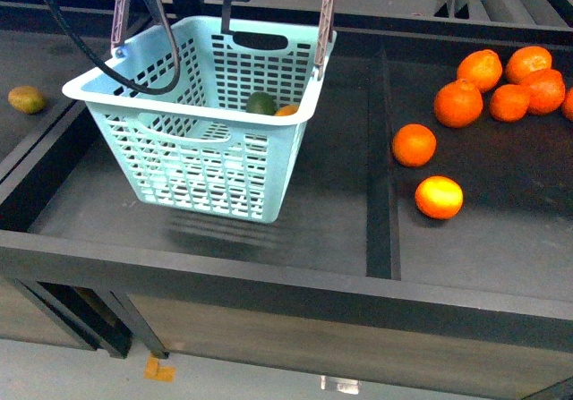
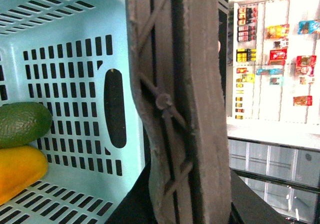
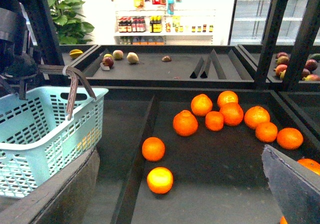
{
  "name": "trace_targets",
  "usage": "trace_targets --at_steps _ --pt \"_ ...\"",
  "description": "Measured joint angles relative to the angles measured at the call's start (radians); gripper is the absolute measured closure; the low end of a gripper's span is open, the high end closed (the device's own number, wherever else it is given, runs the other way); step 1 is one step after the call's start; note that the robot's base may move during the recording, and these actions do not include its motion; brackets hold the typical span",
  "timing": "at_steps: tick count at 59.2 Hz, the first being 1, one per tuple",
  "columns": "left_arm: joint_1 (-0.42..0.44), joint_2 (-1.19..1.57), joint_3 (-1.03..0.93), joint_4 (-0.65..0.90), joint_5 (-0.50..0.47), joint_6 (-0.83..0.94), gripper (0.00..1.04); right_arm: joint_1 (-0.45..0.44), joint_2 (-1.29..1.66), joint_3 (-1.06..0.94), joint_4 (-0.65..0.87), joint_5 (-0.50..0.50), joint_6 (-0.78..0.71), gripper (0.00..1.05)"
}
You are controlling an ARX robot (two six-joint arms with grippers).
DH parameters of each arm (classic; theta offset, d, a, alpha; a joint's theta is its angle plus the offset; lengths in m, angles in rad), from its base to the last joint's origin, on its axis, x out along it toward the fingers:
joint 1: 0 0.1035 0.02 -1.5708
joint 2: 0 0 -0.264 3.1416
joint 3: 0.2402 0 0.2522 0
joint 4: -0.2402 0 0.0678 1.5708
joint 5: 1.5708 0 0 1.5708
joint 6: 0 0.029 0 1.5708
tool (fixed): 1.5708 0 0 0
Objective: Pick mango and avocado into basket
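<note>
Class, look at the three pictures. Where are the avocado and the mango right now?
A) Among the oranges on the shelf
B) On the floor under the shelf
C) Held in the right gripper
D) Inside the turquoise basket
D: the left wrist view shows the avocado resting on the mango against the slotted wall of the basket.

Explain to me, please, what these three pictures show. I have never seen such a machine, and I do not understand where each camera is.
This is a robot with two arms. The front view comes from a camera on its body; the other two come from cameras on its wrists. The turquoise basket hangs tilted above the dark shelf, lifted by its grey-brown handles, which fill the left wrist view. Inside lie the green avocado and the yellow-orange mango, touching. Loose oranges lie in the next compartment. The left end effector itself cannot be seen clearly; of the right one both grey fingers show, wide apart, so it is open.
</note>
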Motion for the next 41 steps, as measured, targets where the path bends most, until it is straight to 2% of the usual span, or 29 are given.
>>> trace_targets --at_steps 18,38,41 --pt "-0.013 0.092 0.050 0.111 0.008 -0.087 0.88 0.000 0.000 0.000 0.000 0.000 0.000 0.08" --pt "-0.018 0.102 0.067 0.052 0.040 -0.085 0.88 0.000 0.000 0.000 0.000 0.000 0.000 0.08" --pt "-0.019 0.102 0.068 0.046 0.050 -0.088 0.84 0.000 0.000 0.000 0.000 0.000 0.000 0.08"
